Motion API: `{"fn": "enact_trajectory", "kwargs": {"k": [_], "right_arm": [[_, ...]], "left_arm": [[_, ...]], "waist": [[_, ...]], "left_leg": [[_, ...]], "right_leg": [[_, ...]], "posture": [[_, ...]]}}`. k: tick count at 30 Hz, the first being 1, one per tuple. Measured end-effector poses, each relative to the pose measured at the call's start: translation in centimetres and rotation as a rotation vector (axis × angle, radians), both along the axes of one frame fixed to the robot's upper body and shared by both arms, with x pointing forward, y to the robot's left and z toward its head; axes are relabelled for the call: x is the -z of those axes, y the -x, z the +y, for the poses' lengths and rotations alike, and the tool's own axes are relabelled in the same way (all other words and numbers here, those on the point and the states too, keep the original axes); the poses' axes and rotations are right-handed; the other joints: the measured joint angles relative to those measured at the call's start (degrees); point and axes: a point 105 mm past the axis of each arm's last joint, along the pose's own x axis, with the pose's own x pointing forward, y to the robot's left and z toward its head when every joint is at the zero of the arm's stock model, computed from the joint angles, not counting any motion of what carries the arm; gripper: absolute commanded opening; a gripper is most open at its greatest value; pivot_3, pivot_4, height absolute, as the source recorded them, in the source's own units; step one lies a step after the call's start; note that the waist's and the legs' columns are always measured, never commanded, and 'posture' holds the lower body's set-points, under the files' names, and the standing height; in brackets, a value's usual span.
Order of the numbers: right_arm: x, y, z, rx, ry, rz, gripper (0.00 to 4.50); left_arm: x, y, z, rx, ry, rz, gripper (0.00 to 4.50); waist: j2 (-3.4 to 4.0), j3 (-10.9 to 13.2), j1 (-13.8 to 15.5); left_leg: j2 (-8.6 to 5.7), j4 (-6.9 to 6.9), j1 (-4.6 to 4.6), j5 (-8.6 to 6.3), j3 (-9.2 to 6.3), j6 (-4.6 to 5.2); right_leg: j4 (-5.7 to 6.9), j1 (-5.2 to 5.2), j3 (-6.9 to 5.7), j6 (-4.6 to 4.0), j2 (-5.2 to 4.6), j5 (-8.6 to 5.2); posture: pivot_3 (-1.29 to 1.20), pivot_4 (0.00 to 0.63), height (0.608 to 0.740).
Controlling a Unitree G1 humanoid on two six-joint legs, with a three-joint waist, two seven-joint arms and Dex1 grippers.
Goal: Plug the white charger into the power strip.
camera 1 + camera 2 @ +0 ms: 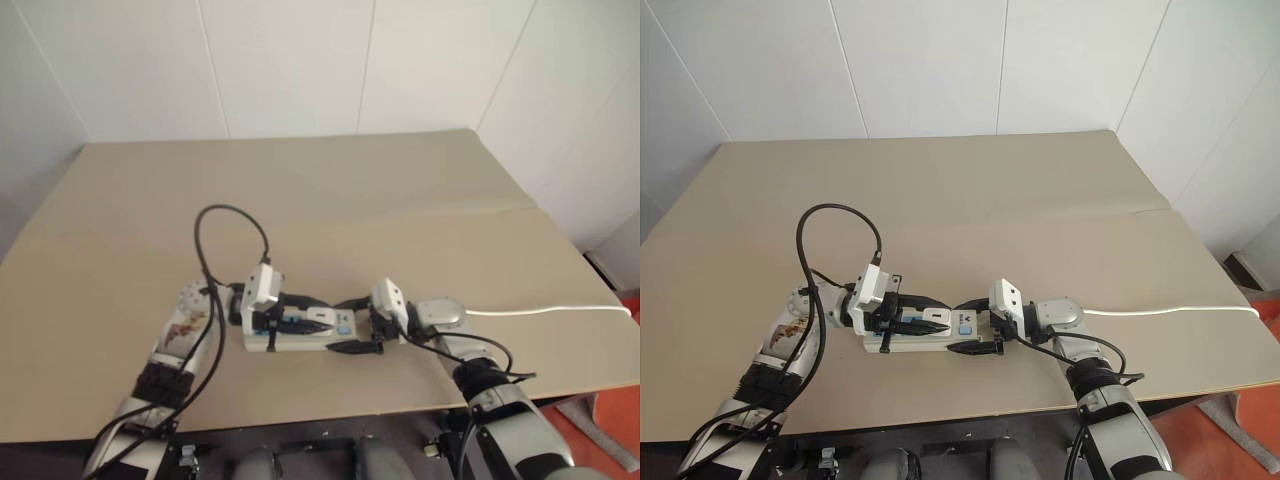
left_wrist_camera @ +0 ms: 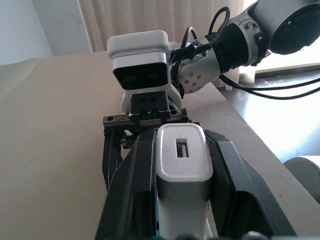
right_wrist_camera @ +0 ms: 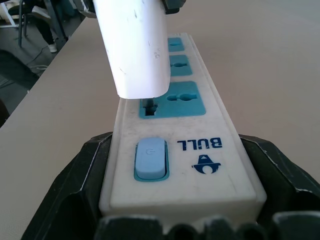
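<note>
Right wrist view: small white cube-shaped charger (image 3: 135, 47) sits w/ prongs entering the blue socket nearest the switch on the long white plastic power strip (image 3: 200, 150). Left gripper (image 2: 182, 200) jaws clenched on charger; right gripper (image 3: 175, 200) jaws grasping strip's switch end. Strip lies on the beige worktop (image 1: 350, 200), white cord (image 1: 550, 311) trailing right.

Lab-like room: bare tan table (image 1: 330, 190), plain white panel walls (image 1: 300, 60).
</note>
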Motion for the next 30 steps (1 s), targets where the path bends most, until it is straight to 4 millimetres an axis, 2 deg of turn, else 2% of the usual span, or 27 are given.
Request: {"fn": "enact_trajectory", "kwargs": {"k": [19,30], "right_arm": [[0.0,0.0,0.0,-0.001,0.001,0.0,3.42],[0.2,0.1,0.2,-0.009,0.004,0.006,3.42]], "left_arm": [[1.0,-0.3,0.2,-0.023,0.002,0.014,1.03],[2.0,0.1,0.7,-0.097,0.026,0.046,1.03]], "waist": [[0.0,-0.01,-0.01],[-0.05,-0.41,-0.04]], "left_leg": [[0.02,-0.09,0.11,-0.01,0.0,0.01],[0.02,-0.48,0.33,0.0,0.12,0.0]], "right_leg": [[-0.15,0.12,0.0,-0.02,0.0,0.01],[-0.31,0.18,0.09,-0.03,-0.01,0.02]], "posture": [[0.0,0.15,0.74],[0.0,0.15,0.74]]}}
